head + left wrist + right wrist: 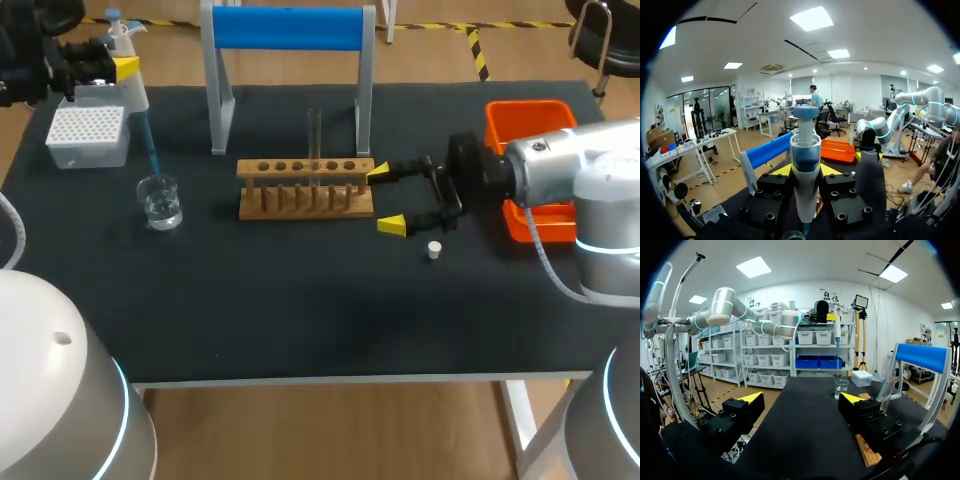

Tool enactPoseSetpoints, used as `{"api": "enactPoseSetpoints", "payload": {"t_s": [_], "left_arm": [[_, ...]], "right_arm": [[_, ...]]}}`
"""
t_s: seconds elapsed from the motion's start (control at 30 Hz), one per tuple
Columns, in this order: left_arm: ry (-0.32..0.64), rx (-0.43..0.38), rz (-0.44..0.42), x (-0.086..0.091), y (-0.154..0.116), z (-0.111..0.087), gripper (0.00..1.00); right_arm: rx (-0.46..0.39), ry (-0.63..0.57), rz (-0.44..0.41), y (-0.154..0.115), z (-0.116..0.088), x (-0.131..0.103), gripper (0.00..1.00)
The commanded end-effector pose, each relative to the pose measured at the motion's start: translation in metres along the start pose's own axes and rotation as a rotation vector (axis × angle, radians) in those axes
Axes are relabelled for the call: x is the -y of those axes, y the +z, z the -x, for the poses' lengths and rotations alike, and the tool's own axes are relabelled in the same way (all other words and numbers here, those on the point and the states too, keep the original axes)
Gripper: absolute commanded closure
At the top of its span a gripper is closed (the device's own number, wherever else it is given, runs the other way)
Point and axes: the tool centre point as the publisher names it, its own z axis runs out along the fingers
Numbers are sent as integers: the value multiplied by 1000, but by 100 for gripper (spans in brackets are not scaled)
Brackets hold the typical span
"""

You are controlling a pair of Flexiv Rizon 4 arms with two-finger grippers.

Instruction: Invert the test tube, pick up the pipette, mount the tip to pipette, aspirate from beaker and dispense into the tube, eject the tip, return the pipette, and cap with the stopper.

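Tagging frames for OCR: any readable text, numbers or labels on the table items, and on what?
None readable.
On the white-and-blue pipette, any print is too small to read.
On the white plastic tip box, clear glass beaker, wooden tube rack and orange plastic bin, no markings show.

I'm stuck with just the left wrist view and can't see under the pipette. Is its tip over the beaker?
Observer: Yes. In the head view, the blue tip on the pipette ends at the mouth of the beaker.
Operator: Is the right claw open?
Observer: Open, at the right end of the wooden rack.
Operator: And the tube?
Observer: Upright in that rack.
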Motion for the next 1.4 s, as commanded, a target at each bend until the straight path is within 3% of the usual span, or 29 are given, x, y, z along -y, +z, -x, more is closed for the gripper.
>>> {"api": "enactPoseSetpoints", "payload": {"t_s": [0.03,0.77,1.4], "left_arm": [[1,-1,0,0,0,0,100],[1,-1,0,0,0,0,100],[1,-1,0,0,0,0,100]], "right_arm": [[2,0,-3,-1,-1,-1,0],[2,0,-3,-1,-1,-1,0],[22,30,-179,126,6,-13,0]]}}
